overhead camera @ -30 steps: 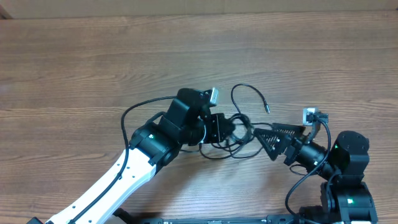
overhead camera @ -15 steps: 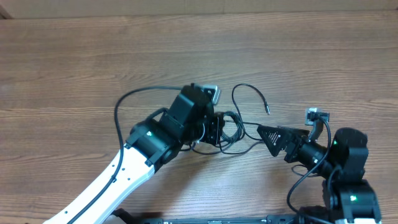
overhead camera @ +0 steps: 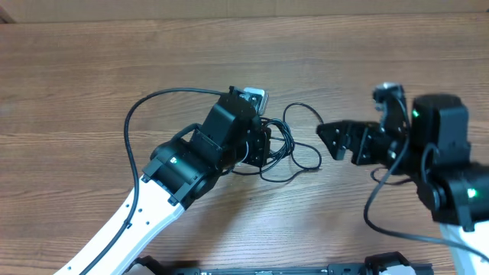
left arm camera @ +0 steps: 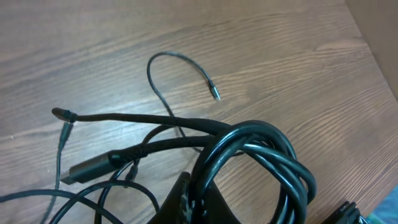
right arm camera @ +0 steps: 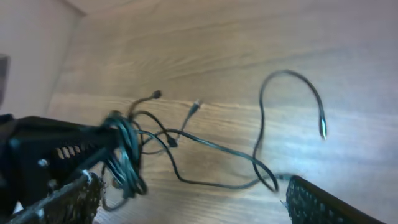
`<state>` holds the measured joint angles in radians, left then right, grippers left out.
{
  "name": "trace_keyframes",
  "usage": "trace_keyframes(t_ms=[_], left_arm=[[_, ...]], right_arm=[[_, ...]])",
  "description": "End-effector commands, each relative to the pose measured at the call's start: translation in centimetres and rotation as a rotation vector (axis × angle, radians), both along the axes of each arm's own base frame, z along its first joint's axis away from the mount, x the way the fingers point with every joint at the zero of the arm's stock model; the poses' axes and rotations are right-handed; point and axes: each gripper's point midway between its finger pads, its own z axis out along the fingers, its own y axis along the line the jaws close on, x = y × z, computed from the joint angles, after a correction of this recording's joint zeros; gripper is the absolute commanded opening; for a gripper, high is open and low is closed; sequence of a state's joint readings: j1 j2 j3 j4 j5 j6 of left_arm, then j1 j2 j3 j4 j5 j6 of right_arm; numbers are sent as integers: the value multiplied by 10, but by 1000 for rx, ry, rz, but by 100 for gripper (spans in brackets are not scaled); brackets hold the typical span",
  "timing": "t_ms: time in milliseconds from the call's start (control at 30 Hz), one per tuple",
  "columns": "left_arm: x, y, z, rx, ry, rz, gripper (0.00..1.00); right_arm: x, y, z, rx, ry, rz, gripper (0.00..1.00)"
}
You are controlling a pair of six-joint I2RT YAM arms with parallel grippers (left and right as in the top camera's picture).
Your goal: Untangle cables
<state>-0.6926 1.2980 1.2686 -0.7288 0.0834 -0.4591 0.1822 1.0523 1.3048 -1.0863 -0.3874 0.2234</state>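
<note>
Left side first: the left hand [overhead camera: 261, 145] is clamped shut on the cables [overhead camera: 284, 153], and its wrist view shows a coil [left arm camera: 261, 155] of several turns bunched right at its fingers. Compared with a second ago, this hand has lifted the bundle higher above the tabletop and a little to the left, and the trailing cords have followed it. Centre: thinner strands fan out from the coil and lie slack on the wood, and one free strand [left arm camera: 168, 62] arcs away to a small plug tip [left arm camera: 216, 95] that touches nothing. Right side: the right hand [overhead camera: 330, 141] has moved up a little to a spot level with the bundle. Its jaws stand wide apart with nothing between them, and the nearest cord ends just short of it. My assessment is that the knot itself is unchanged. The pull has only shifted the mass, but the right hand now faces the loose strands and is well placed to take one and draw it out against the left hand's hold.
</note>
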Motion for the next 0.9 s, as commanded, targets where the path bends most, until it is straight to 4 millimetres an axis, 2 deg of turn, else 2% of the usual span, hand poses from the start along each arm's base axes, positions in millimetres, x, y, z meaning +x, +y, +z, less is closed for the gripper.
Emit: trace_keyframes(t_ms=[0, 233, 400, 533, 567, 667, 800, 833, 867], left_arm=[[10, 2, 32, 0, -110, -1, 4], [15, 4, 47, 0, -155, -1, 4], [14, 4, 48, -1, -158, -2, 4], [13, 3, 51, -13, -161, -8, 4], [12, 0, 52, -27, -162, -20, 4], [8, -12, 60, -85, -163, -75, 4], [8, -13, 62, -91, -169, -75, 4], [8, -13, 62, -92, -168, -74, 4], [8, -12, 62, -91, -168, -73, 4]], right_arm=[[11, 14, 12, -106, -22, 58, 92], [9, 54, 0, -156, 5, 211, 92], [10, 63, 4, -153, -29, 242, 73], [9, 64, 4, -161, -42, 265, 49], [9, 65, 4, -158, -42, 274, 46], [0, 76, 6, -132, -66, 377, 45], [-1, 77, 6, -128, -62, 380, 42], [-1, 77, 6, -128, -62, 380, 35], [-1, 77, 6, -128, -62, 380, 23]])
